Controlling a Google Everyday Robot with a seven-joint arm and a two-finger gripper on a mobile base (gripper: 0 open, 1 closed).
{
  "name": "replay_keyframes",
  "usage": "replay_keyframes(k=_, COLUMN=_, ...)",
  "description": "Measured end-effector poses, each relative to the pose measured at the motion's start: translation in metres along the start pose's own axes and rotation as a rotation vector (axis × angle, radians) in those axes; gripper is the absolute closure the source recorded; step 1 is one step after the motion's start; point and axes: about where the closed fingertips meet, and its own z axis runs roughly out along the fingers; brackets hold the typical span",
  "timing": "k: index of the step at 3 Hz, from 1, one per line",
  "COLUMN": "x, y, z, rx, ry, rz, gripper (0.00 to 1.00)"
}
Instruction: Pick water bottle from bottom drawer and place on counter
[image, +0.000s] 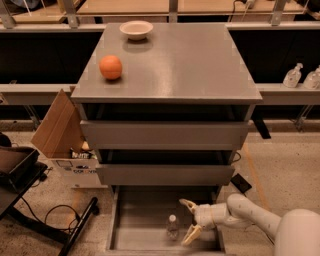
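The water bottle (172, 226), slim and clear with a white cap, stands upright in the open bottom drawer (140, 220), right of its middle. My gripper (188, 220) is inside the drawer just right of the bottle, open, with one tan finger (187, 204) above and one (190, 235) below; neither touches the bottle. The white arm reaches in from the lower right. The grey counter (185, 60) tops the cabinet; an orange ball (110, 67) and a pale bowl (136, 29) sit on it.
Two upper grey drawers (165, 135) are partly pulled out above the bottom one. A cardboard box (62, 135) leans at the cabinet's left. A black stand with cables (30, 200) is at lower left. Pump-top bottles (292, 76) stand on a shelf at right.
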Motion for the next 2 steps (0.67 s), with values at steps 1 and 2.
replay_keyframes(k=1, x=0.027, y=-0.023, z=0.031, rx=-0.044, ry=-0.009, rz=0.005, gripper=0.0)
replay_keyframes(k=2, x=0.037, y=-0.034, z=0.052, rx=-0.076, ry=-0.018, rz=0.013, gripper=0.0)
